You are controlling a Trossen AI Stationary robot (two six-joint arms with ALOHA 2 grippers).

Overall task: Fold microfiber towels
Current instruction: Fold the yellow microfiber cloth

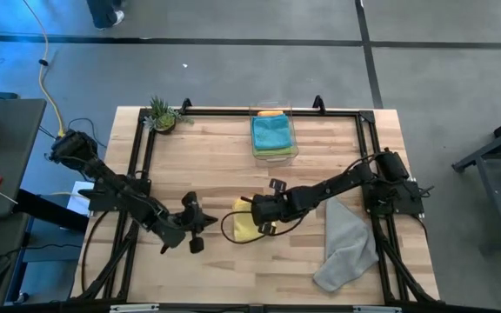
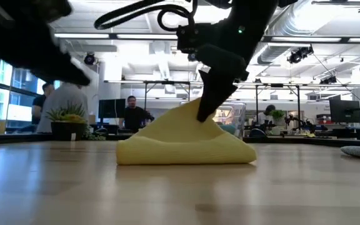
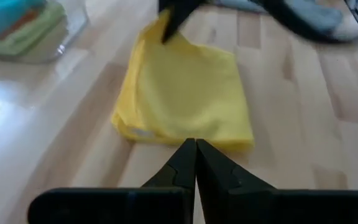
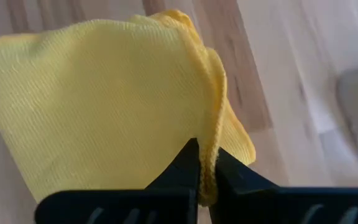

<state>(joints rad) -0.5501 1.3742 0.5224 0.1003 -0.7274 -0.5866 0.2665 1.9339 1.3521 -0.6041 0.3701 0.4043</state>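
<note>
**Yellow towel pinched at one edge, fold half made**

Yellow towel (image 1: 245, 224) from above lies near the middle of the tabletop (image 1: 233, 156), partly under the right hand (image 1: 263, 217), which reaches in from the right side. The left hand (image 1: 195, 228) sits just beside the towel, apart from it. A grey towel (image 1: 348, 243) lies rumpled near the right edge, and the teal towel (image 1: 270, 132) tops a stack in the clear bin (image 1: 290, 130) at the far side.

From the tabletop's level, the yellow towel (image 2: 186, 140) is pulled up into a peak where the right hand (image 2: 206, 114) grips it. The risk I see: the lower layers could drag along and leave the fold skewed or bunched.

The left wrist camera shows the left hand (image 3: 195, 149) with its fingers pressed fully together, holding nothing, tips just short of the yellow towel's (image 3: 185, 93) near edge. It could snag that edge if it pushed forward.

The right wrist camera shows the right hand (image 4: 205, 165) clamped tight on the yellow towel's (image 4: 104, 106) hem. The bite looks thin, so the cloth might slip out mid-fold.
</note>
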